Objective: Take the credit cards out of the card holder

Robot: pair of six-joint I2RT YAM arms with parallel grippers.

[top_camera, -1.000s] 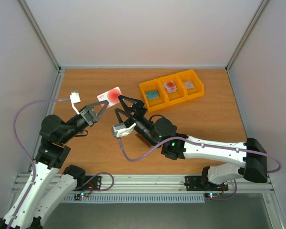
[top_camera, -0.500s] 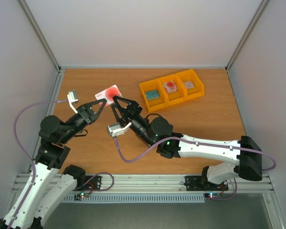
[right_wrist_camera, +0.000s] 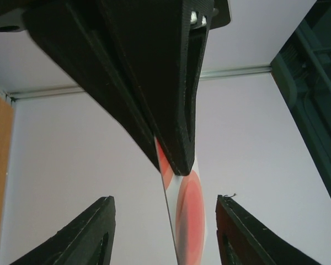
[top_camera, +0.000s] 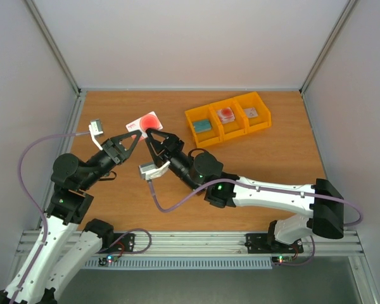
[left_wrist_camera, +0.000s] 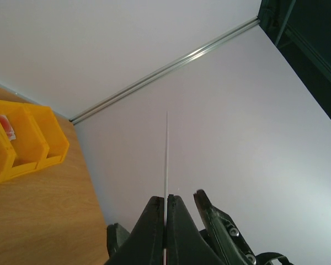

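Left claw (top_camera: 137, 135) pinching card (top_camera: 146, 123), right claw (top_camera: 154, 132) astride

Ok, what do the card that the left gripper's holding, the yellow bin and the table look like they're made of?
Card: probably thin stiff plastic, smooth; edge-on it shows as a straight sliver. Yellow bin: moulded plastic, even colour, slight sheen. Table: wood or wood-look laminate, streaky grain, fairly matte.

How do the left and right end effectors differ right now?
The left end effector is shut on the credit card; the right end effector is open, its fingers flanking the card without touching. The left holds the card's edge; the right holds nothing. Both point at that card.
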